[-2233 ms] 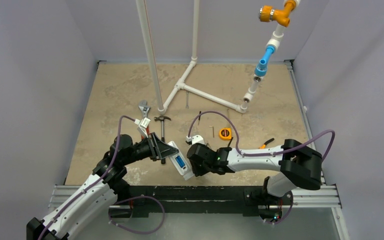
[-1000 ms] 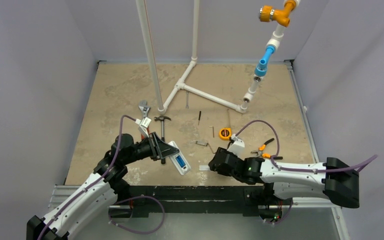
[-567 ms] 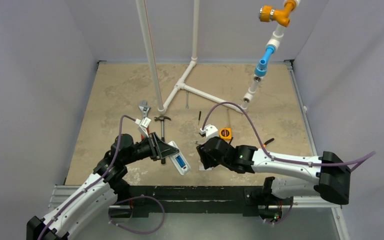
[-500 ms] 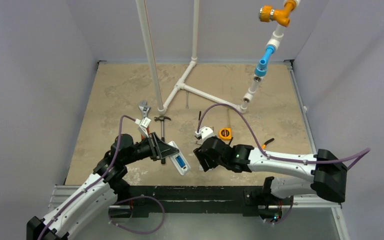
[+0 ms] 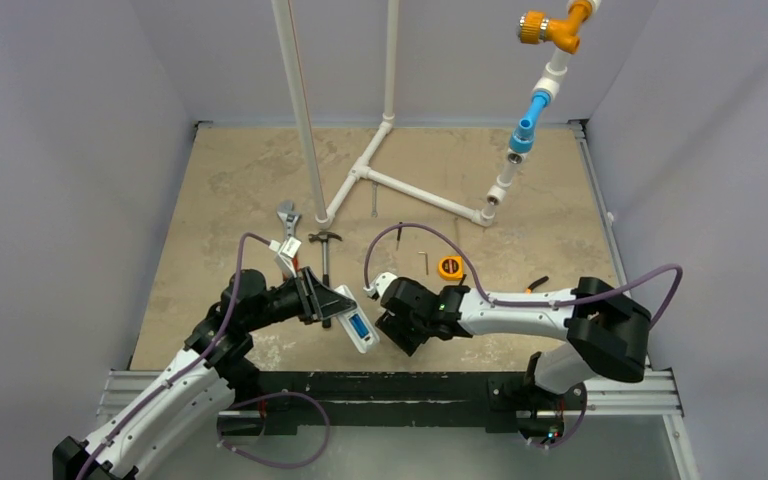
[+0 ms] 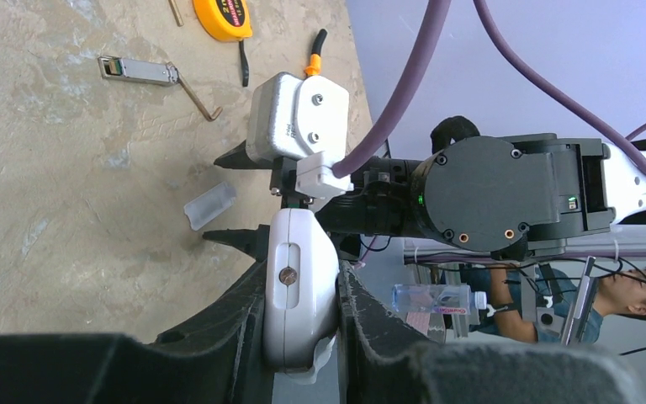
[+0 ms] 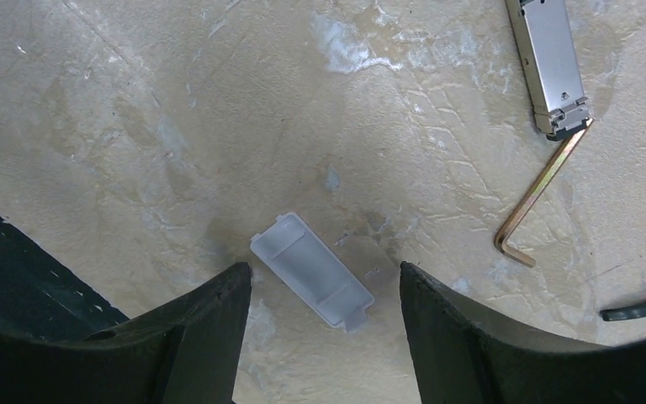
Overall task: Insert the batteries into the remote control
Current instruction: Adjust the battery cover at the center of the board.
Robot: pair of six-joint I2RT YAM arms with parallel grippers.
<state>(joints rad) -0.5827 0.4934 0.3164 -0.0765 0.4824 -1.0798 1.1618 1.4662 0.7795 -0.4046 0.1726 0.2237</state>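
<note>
Beside the remote control (image 5: pixel 356 325) clamped in the left end effector (image 6: pixel 301 257), the right end effector (image 7: pixel 322 269) has returned, spread.

Right fingers (image 7: pixel 210 328) spread over grey cover (image 7: pixel 311 280) lying flat on desk (image 7: pixel 135 126); narrow bare strip either side of cover. Hex key (image 7: pixel 542 189) and silver module (image 7: pixel 547 63) lie beyond one finger, apart from it. Remote (image 5: pixel 357 325), clamped in left fingers (image 6: pixel 219 337), crowds right arm (image 5: pixel 515 303). Pipe frame (image 5: pixel 400 185) and hammer (image 5: pixel 326 262) obstruct far side.
</note>
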